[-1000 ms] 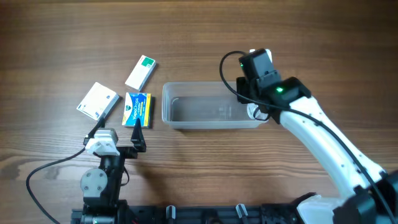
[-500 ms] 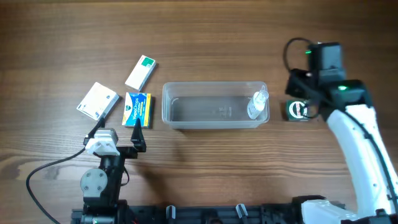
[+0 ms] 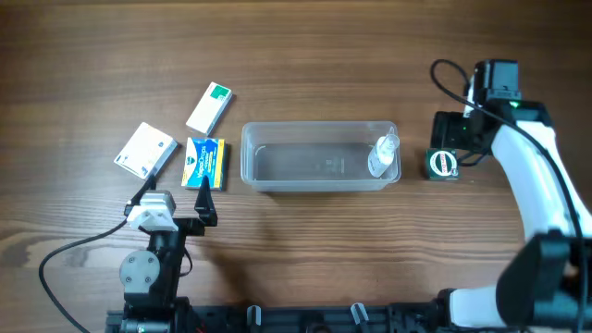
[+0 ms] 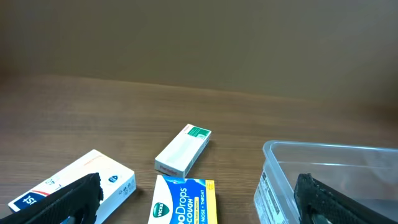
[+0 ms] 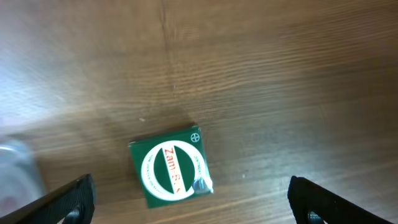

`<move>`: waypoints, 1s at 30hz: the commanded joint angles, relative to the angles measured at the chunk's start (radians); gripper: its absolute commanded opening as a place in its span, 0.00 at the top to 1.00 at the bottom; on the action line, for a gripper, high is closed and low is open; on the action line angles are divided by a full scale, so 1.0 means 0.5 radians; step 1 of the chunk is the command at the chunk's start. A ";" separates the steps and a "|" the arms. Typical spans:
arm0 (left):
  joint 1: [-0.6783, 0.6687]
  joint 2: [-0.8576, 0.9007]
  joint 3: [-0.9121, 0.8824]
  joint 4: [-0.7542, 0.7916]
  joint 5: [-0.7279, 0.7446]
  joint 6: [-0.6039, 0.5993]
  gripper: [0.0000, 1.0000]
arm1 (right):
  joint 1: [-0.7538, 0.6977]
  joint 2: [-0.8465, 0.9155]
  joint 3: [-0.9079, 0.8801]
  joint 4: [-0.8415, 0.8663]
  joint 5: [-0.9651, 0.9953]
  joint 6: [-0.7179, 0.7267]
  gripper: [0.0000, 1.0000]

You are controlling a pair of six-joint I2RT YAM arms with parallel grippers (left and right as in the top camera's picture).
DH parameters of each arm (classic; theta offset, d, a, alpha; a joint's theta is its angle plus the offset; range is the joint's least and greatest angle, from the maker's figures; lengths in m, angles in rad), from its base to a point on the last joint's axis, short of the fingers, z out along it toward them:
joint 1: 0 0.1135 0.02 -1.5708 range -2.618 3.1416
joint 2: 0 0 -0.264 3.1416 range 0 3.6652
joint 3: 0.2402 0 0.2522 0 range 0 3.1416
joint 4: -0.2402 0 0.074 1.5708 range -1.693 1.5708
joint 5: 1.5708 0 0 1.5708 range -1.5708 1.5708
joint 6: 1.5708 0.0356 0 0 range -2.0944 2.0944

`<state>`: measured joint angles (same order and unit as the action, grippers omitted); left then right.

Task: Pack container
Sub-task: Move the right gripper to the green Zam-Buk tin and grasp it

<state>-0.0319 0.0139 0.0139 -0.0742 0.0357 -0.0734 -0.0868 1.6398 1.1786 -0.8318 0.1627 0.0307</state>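
A wooden bench [image 3: 305,55] seen from above, with one robot arm at each side. In the middle stands the container [image 3: 319,157], a clear plastic tub, open side up. Its long axis runs left to right across the bench, between the two arms. A small clear bottle [image 3: 383,155] lies in its right end; the rest of its floor is bare.

Just beyond that right end sits a small green box [image 5: 171,167] with a white oval label. The right fingers [image 5: 68,200] hang over it, spread wide and holding nothing.

The step in hand looks like picking up this box. From the wrist view it sits slightly turned, so the wrist should probably square up to two opposite flat sides. The fingers would then descend astride it, close firmly, lift clear of the rim and set it down away from the bottle.

The left fingers [image 4: 71,198] are also wide apart and empty, low near the tub's left end. Before them lie a white box [image 3: 145,150], a white-and-green box [image 3: 210,107] and a blue-and-yellow cough drop box [image 3: 204,162].
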 commanded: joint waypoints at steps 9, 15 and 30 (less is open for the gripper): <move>-0.011 -0.014 -0.017 0.003 0.032 -0.021 0.00 | 0.002 0.336 -0.032 0.127 -0.134 -0.327 0.00; -0.011 -0.014 -0.017 0.003 0.032 -0.021 0.00 | 0.002 0.340 -0.201 0.279 -0.135 -0.477 0.00; -0.011 -0.014 -0.017 0.002 0.032 -0.021 0.00 | 0.003 0.338 -0.355 0.531 -0.135 -0.352 0.17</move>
<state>-0.0319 0.0139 0.0139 -0.0742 0.0360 -0.0734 -0.0868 1.7889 1.0138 -0.5743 0.1047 -0.1669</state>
